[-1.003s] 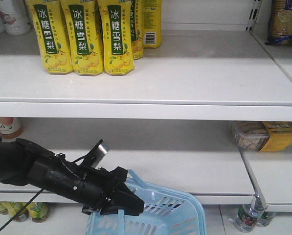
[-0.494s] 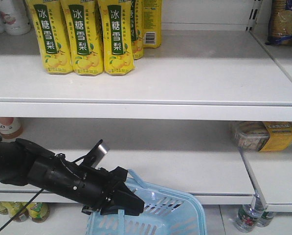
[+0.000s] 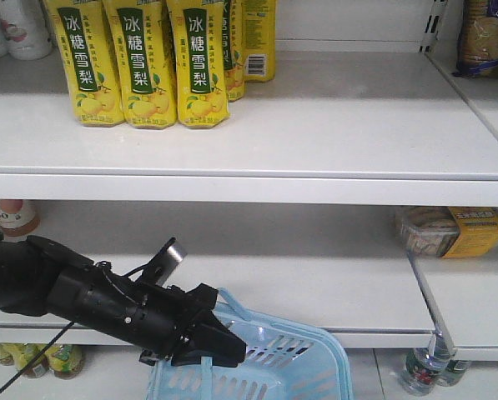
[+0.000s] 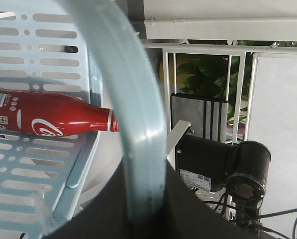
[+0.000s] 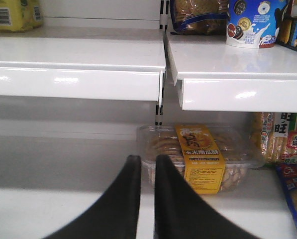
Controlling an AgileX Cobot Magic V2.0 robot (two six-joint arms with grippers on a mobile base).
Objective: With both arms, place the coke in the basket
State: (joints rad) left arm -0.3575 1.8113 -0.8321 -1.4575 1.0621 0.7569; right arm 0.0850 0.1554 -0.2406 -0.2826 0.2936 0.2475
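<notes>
Down at seven o'clock of the front view, the left gripper (image 3: 208, 347) is clamped on the folding handle (image 3: 232, 302) of the basket (image 3: 307, 358), which hangs at the shelf edge (image 3: 332, 337) with its far end tilted toward five o'clock. From the left wrist view the handle (image 4: 133, 124) runs straight up out of the closed jaws, so the grip looks firm.

Just left of that handle, the coke (image 4: 49, 119) already lies inside the basket (image 4: 34, 164), on its side against the slotted wall. Its long axis runs from nine o'clock to three o'clock, cap pointing at the handle and stopping just short of it. It sits at about ten o'clock from the left gripper, close by, so the left arm is by far the nearer one.

Over to the right, the right gripper (image 5: 144, 172) has its fingers nearly together with only a thin gap and nothing between them. It points at a clear tray of biscuits (image 5: 200, 157) on the lower shelf, at about one o'clock, well apart from the bottle.

Against the views from half a second and a second ago, nothing appears to have shifted: arm, basket and shelf goods sit alike. I would judge the placing done.
</notes>
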